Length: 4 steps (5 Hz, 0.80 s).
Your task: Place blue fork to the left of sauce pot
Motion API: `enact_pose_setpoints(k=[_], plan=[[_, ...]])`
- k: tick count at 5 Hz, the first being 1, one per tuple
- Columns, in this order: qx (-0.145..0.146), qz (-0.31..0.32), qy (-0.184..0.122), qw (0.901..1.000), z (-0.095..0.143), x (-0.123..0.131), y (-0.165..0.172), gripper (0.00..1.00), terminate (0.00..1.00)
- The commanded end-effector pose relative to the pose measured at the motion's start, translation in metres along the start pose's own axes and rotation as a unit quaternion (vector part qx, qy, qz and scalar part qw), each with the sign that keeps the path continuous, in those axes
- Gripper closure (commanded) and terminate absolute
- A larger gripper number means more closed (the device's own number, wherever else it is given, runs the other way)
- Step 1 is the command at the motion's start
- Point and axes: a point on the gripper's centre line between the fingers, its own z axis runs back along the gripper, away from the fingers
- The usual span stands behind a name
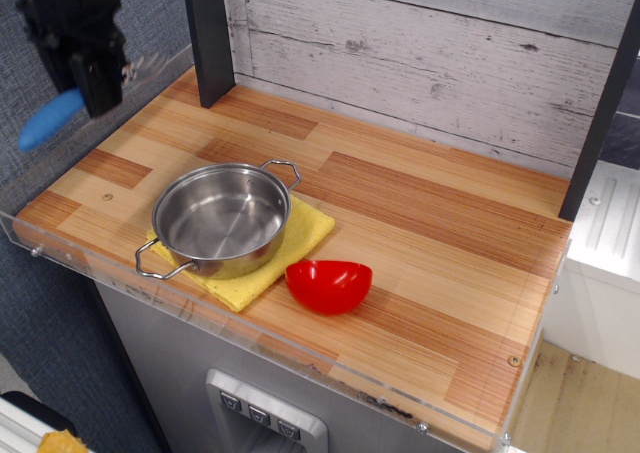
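Observation:
My gripper (92, 81) is at the far left, high above the left edge of the wooden counter, and is shut on the blue fork (48, 120). The fork's blue handle sticks out down-left of the fingers; its silver tines (143, 68) poke out to the right. The sauce pot (221, 219), a shiny steel pot with two wire loop handles, sits empty on a yellow cloth (268, 253) near the front left of the counter. The gripper is up and to the left of the pot, well apart from it.
A red bowl (328, 284) sits just right of the cloth near the front edge. A dark post (208, 35) stands at the back left. A clear acrylic rim (60, 133) runs along the left and front edges. The wooden counter (430, 233) extends right.

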Motion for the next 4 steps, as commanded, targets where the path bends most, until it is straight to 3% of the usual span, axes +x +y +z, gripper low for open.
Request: enact_pose_setpoints(k=[1, 4], plan=[[0.026, 0.003, 0.006, 0.9996, -0.013, -0.004, 0.003, 1.0, 0.0], [0.033, -0.034, 0.015, 0.9988, -0.048, 0.027, -0.018, 1.0, 0.0]])
